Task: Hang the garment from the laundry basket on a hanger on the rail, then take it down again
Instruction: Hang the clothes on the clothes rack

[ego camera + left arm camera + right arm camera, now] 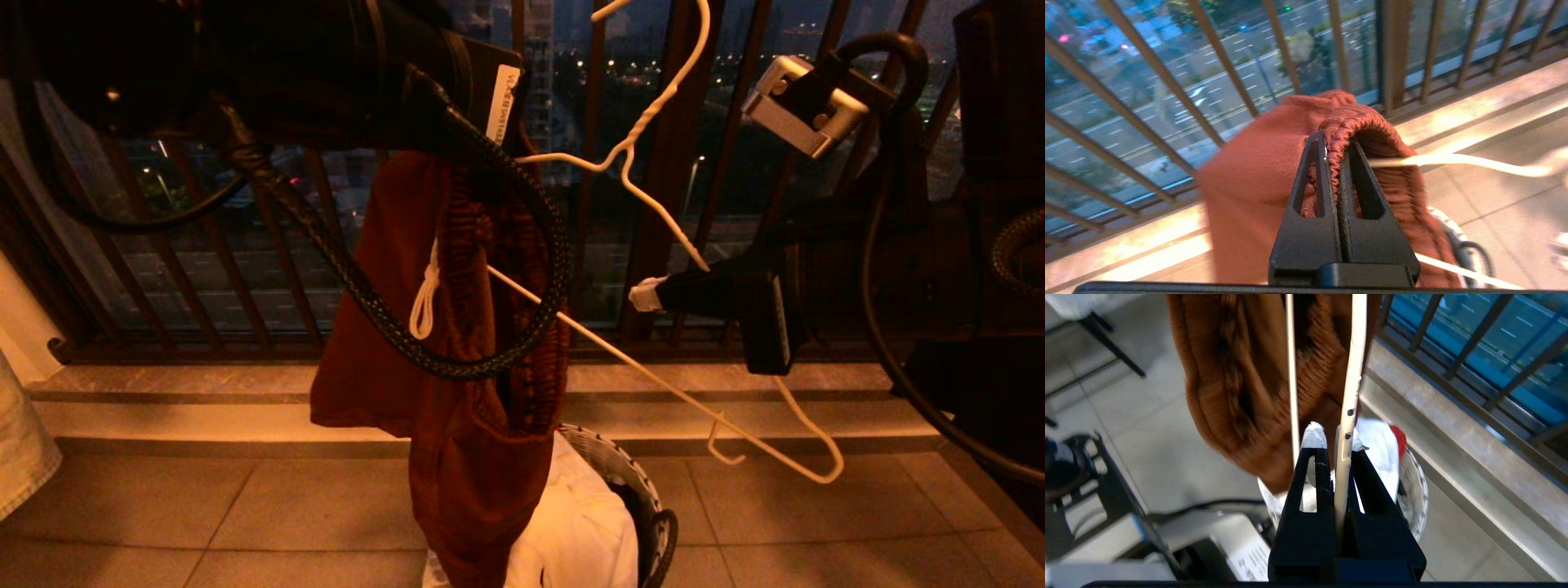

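L gripper (pixel 1336 151) fingers pinch shorts (pixel 457 392) waistband; R gripper (pixel 1333 445) fingers clamp hanger (pixel 653 204) wire, above basket (pixel 629 482).

A white label (pixel 504 102) on the left arm bears print, perhaps "VLA", otherwise unreadable.

The garment (pixel 1257 179) is matt rust-brown cloth with a ribbed, gathered waistband, the hanger (pixel 653 376) thin smooth white-coated wire.
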You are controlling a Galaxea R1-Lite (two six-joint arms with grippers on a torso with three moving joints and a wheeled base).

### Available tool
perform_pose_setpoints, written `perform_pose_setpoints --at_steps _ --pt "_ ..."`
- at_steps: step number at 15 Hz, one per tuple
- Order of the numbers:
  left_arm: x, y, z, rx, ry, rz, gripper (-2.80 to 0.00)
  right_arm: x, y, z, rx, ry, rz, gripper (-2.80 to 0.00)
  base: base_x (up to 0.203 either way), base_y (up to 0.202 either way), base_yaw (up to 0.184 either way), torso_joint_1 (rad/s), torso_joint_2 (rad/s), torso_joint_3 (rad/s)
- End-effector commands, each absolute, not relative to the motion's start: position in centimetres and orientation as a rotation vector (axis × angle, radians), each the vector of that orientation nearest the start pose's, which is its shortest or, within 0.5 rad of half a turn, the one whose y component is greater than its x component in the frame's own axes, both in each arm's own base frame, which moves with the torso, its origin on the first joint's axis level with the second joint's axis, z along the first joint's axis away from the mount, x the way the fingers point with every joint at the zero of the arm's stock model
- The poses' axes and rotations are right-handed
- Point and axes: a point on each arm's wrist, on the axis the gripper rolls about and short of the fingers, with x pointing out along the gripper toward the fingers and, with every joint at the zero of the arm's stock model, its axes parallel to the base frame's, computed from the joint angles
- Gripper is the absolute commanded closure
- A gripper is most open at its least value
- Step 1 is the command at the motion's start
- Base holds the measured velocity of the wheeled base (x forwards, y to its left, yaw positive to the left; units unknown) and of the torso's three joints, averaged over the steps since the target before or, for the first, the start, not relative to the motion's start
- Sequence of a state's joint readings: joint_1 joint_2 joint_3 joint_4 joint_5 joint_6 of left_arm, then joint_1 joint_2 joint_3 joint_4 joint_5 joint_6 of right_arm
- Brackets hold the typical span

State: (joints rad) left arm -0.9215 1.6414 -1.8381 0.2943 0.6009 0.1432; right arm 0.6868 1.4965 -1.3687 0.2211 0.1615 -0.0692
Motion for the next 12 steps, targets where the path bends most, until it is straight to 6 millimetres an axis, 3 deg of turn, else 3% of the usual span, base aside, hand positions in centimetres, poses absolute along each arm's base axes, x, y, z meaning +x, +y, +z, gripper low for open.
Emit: perform_pose_setpoints --at_steps 1,6,12 --pt "17.1 -21.3 40.0 0.205 0.042 -0.341 0.00 20.1 17.0 31.1 -0.162 0.336 0.853 0.00 0.000 0.000 0.000 0.000 0.00 0.000" --pt "15.1 -22.3 40.3 0.193 0.027 -0.419 0.00 20.6 17.5 31.4 -0.151 0.292 0.867 0.00 0.000 0.000 0.000 0.000 0.00 0.000" --pt "14.3 -23.2 40.6 0.180 0.013 -0.460 0.00 21.0 17.9 31.5 -0.139 0.247 0.888 0.00 0.000 0.000 0.000 0.000 0.00 0.000"
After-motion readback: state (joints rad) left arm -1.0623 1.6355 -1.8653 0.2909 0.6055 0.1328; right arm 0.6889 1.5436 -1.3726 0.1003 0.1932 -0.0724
